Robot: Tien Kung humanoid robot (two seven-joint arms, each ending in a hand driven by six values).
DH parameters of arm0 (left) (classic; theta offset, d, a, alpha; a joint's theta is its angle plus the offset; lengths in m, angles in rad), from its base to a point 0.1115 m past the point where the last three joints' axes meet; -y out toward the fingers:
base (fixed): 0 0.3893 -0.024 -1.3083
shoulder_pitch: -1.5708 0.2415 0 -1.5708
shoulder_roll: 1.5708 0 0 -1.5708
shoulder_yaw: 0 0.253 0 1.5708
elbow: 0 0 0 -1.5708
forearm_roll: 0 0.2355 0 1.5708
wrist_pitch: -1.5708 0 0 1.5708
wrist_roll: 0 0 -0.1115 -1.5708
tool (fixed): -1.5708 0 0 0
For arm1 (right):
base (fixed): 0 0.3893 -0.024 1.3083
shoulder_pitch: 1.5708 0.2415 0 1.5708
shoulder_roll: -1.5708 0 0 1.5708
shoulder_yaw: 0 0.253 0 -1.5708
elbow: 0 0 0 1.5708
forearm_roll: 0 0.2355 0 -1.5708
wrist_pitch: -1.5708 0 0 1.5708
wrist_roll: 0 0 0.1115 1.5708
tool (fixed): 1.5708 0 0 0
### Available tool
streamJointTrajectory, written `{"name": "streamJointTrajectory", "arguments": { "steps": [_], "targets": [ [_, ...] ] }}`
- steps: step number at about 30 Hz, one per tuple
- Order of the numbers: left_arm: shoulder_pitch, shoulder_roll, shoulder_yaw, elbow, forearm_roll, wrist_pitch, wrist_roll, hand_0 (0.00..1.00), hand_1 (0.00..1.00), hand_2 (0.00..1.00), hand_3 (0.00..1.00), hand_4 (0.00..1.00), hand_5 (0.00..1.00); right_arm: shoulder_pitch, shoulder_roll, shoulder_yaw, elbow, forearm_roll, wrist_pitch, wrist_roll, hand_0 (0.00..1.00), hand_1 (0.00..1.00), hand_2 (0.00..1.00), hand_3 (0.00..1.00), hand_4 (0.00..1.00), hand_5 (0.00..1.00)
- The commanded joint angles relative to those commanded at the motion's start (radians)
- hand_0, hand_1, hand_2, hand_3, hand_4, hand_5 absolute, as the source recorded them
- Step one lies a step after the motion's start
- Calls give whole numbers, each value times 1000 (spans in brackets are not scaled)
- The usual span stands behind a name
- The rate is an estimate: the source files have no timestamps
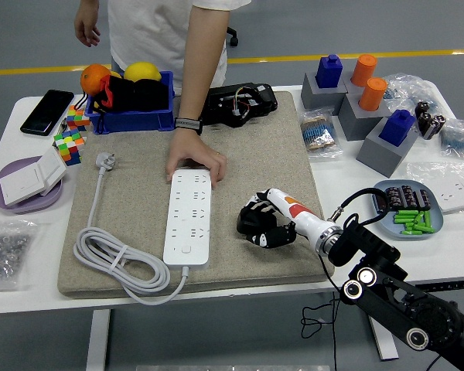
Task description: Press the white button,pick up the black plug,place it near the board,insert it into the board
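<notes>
The right hand (264,224) is hovering low over the mat (139,286), just right of the strip (189,217), with its fingers curled around the black plug. The left arm is not showing at all. Judging by how things lie, the task is already under way: the white button (185,249), at the strip's near end, is lying untouched by the hand, which is well to its right, so the press is not going on now, though the view cannot confirm the switch state. The black plug is showing in the right hand's fingers; the only other plug visible is the pale one (105,161) at the end of the strip's own cord (112,259), lying at the mat's far left. A dark device (240,102) is sitting at the mat's far edge, but what it is cannot be told. So placing and inserting both appear to be left.

A person's hand (195,161) is resting on the far end of the strip, pinning it flat.

The mat is lying on a white table (15,290) crowded with clutter: a blue bin (131,118) of fruit, a phone (46,111), cubes (69,143) at far left, grey blocks (371,120) with coloured pegs at far right, a tray (410,210) near right. Beyond is a grey floor with a yellow line (356,56).
</notes>
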Motion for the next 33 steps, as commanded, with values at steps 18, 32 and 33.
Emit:
{"name": "streamJointTrajectory", "arguments": {
  "steps": [18, 32, 33],
  "targets": [
    [2, 2, 6, 0, 2, -3, 2, 651, 645, 642, 685, 580, 30, -7, -4, 13, -1, 1, -16, 26, 412, 478, 587, 507, 854, 8],
    [5, 2, 7, 0, 5, -3, 2, 651, 646, 642, 685, 580, 29, -29, -13, 33, 17, 1, -10, 26, 547, 578, 623, 522, 851, 16],
    [4, 2, 9, 0, 2, -3, 2, 651, 646, 642, 685, 580, 29, -31, -14, 31, 18, -2, -8, 22, 547, 578, 623, 522, 851, 16]
  ]
}}
